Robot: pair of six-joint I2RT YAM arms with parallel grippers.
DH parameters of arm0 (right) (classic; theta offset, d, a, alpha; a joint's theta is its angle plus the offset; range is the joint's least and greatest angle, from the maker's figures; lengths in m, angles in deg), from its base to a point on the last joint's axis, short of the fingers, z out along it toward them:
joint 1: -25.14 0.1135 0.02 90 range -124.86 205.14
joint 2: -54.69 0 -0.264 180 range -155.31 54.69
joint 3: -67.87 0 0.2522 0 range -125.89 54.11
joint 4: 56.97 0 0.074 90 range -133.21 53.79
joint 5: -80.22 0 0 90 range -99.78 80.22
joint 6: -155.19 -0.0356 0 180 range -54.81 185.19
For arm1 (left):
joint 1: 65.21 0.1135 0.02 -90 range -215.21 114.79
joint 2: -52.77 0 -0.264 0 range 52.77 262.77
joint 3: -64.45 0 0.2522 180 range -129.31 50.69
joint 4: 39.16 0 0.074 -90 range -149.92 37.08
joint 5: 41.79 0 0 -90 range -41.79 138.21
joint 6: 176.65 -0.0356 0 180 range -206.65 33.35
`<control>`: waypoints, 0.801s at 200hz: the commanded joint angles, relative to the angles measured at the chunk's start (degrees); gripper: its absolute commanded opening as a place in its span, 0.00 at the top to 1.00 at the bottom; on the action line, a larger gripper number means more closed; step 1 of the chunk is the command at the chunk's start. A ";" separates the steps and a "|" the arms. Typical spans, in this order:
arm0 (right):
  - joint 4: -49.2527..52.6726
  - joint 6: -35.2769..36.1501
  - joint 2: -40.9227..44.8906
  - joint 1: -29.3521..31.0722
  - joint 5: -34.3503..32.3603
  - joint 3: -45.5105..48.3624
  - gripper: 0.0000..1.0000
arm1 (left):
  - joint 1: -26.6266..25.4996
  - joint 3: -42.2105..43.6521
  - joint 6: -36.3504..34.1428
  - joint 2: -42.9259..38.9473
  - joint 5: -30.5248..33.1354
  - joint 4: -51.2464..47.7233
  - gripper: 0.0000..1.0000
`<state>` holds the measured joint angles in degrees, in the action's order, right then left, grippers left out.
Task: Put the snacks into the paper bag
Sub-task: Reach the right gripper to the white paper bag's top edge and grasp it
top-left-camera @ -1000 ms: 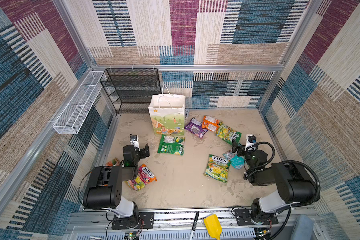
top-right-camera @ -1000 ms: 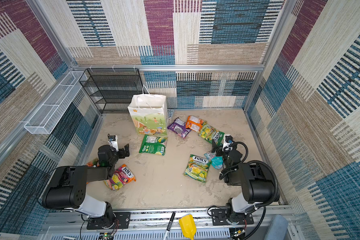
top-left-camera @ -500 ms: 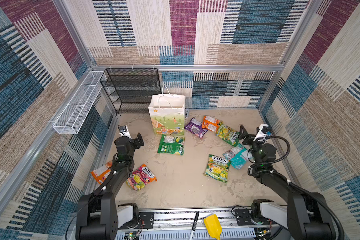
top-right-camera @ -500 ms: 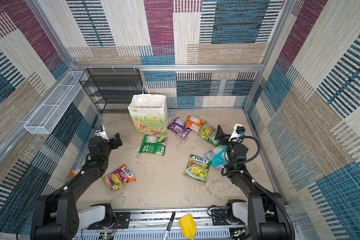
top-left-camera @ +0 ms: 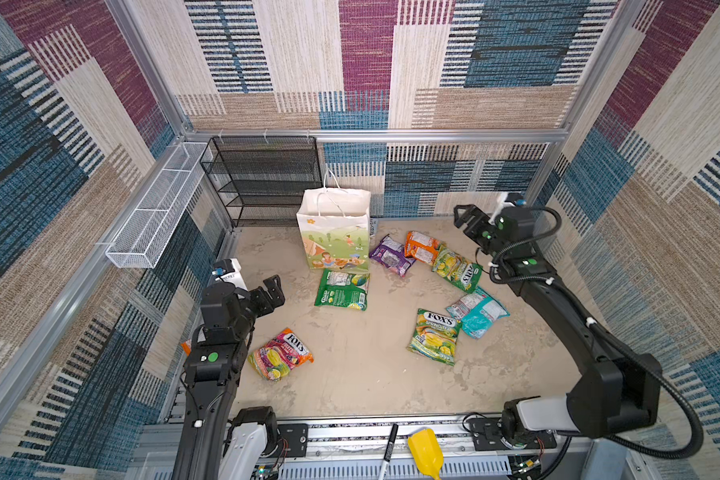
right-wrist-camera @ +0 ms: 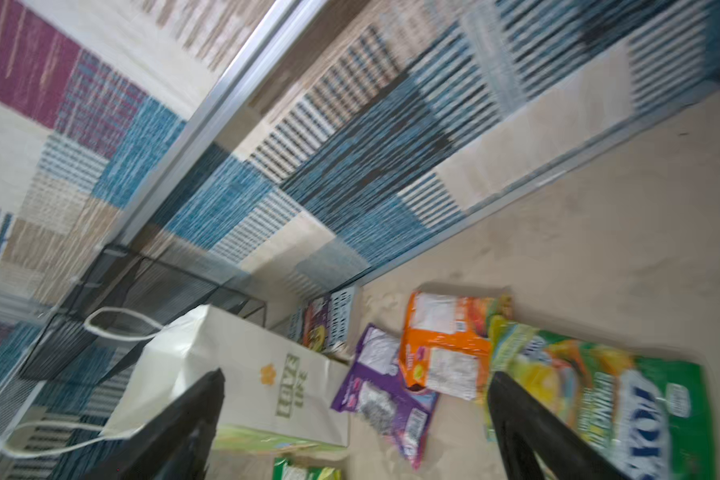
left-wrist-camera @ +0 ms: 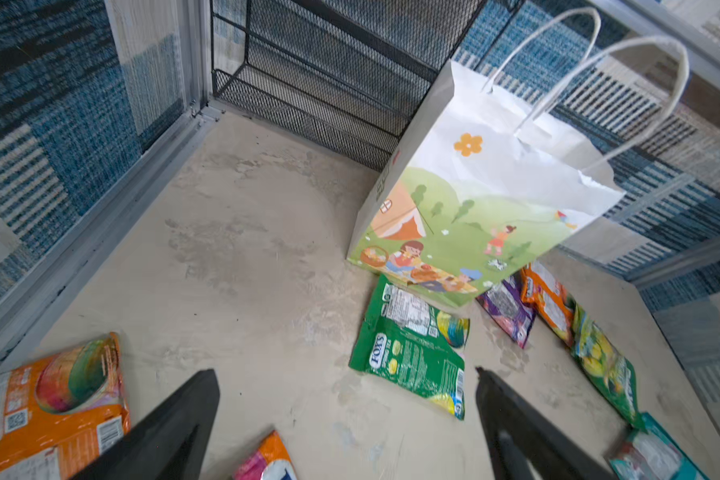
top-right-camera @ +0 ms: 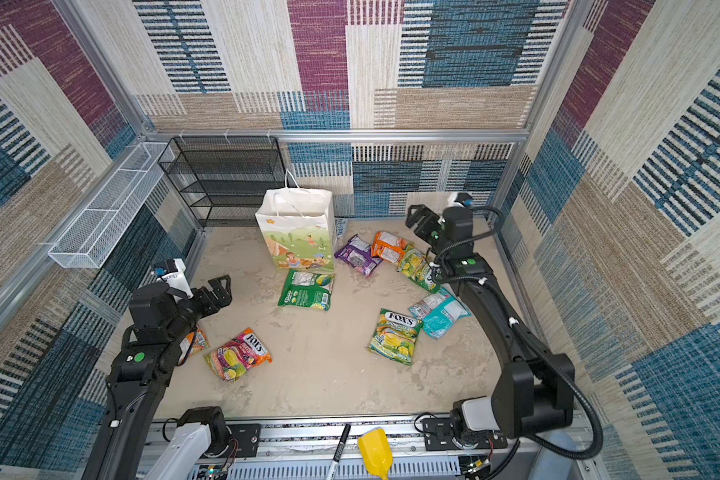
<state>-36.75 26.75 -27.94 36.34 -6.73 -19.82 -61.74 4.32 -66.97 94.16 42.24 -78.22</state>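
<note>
**Snack-packing cell, seen from above and from both wrists.** The paper bag (top-left-camera: 333, 232) stands upright and open-mouthed at the far centre of the sand-coloured table (top-left-camera: 362, 386), just in front of the black mesh shelf (top-left-camera: 267, 178). A white wire basket (top-left-camera: 154, 216) hangs on the left wall.

All visible snacks lie flat on the table, outside the bag:
- The green packet (top-left-camera: 341, 291) lies at the bag's near foot, its far edge touching the bag's base.
- To the right of the bag, the purple packet (top-left-camera: 391, 255), the orange packet (top-left-camera: 421, 247) and the yellow-green FOX'S packet (top-left-camera: 456, 268) form an overlapping row.
- Nearer on the right, the teal packet (top-left-camera: 476, 311) lies beside the FOX'S Spring Tea packet (top-left-camera: 433, 336); their corners appear to touch.
- On the left, the multicolour FOX'S packet (top-left-camera: 279, 353) lies just beside the left arm.
- A second orange packet (left-wrist-camera: 51, 403) is largely hidden under that arm in both top views.

The left gripper (top-left-camera: 272, 293) hangs above the left side of the table and points toward the bag. Its jaws are spread wide and hold nothing. The right gripper (top-left-camera: 464, 218) is raised at the far right, above the overlapping row. Its jaws are likewise spread and empty. The right wrist view is motion-blurred.

A black marker (top-left-camera: 387, 453) and a yellow scoop (top-left-camera: 425, 451) rest on the near rail.
</note>
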 commanded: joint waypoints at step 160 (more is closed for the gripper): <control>35.37 7.11 -48.67 17.76 2.83 -69.86 0.17 | -5.04 3.00 -4.92 -3.76 -11.45 -5.56 0.01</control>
<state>1.24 33.73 -77.64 53.54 -3.72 -90.77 -66.29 7.01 -70.36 90.27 31.39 -85.15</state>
